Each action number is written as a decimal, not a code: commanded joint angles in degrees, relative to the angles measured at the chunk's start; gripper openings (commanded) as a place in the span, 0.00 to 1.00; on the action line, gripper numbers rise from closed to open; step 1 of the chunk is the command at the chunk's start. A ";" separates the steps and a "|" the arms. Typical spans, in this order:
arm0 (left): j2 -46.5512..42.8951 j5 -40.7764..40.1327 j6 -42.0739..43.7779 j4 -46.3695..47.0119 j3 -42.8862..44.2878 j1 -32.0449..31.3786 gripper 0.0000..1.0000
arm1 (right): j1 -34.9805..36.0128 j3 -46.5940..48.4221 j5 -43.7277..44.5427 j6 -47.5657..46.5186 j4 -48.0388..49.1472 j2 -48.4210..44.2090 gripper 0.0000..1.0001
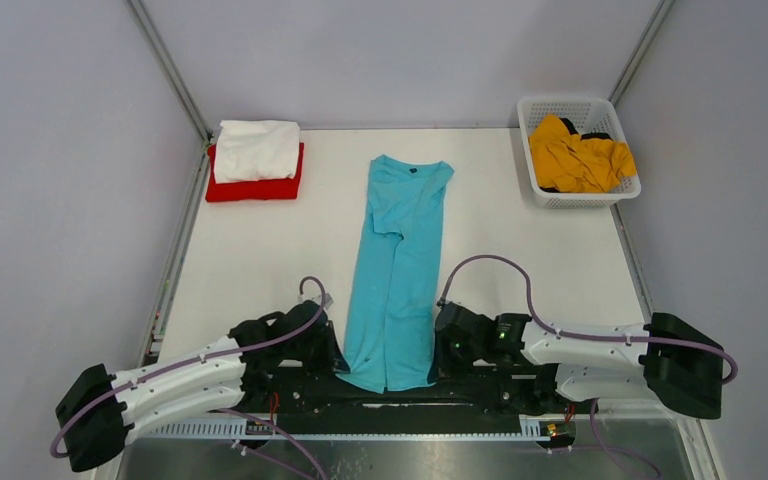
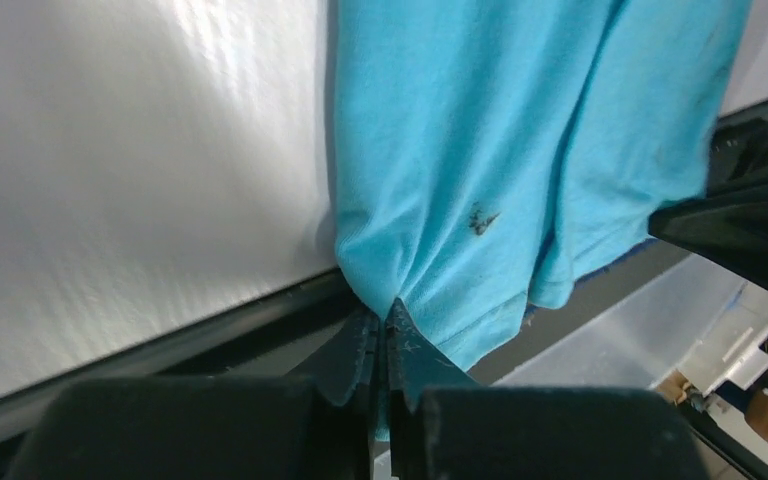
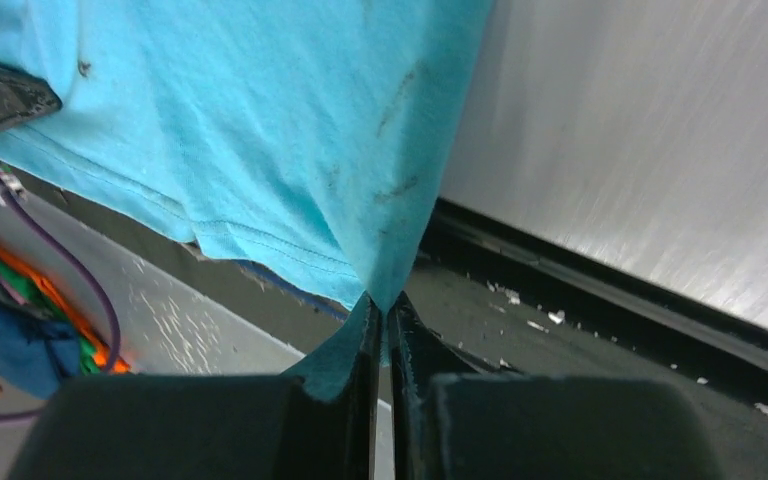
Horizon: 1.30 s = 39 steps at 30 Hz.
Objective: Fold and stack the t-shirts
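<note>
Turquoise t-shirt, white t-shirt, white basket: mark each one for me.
turquoise t-shirt (image 1: 397, 270), top external view, middle of its long folded body
white t-shirt (image 1: 257, 150), top external view, centre of its folded top face
white basket (image 1: 564, 101), top external view, far rim

Our left arm (image 1: 175, 385) and right arm (image 1: 600, 350) lie low, reaching in toward each other. Our left gripper (image 2: 385, 318) and right gripper (image 3: 381, 308) are squeezed shut, each pinching an edge of the turquoise t-shirt (image 1: 400, 260).

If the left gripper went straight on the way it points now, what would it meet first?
The turquoise cloth t-shirt, whose hem its fingers pinch; beyond the cloth, depth is unclear.
</note>
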 commanded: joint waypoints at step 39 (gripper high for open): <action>40.97 -1.57 19.52 8.32 41.51 21.15 0.00 | -30.48 21.44 -5.58 -16.18 2.24 10.47 0.02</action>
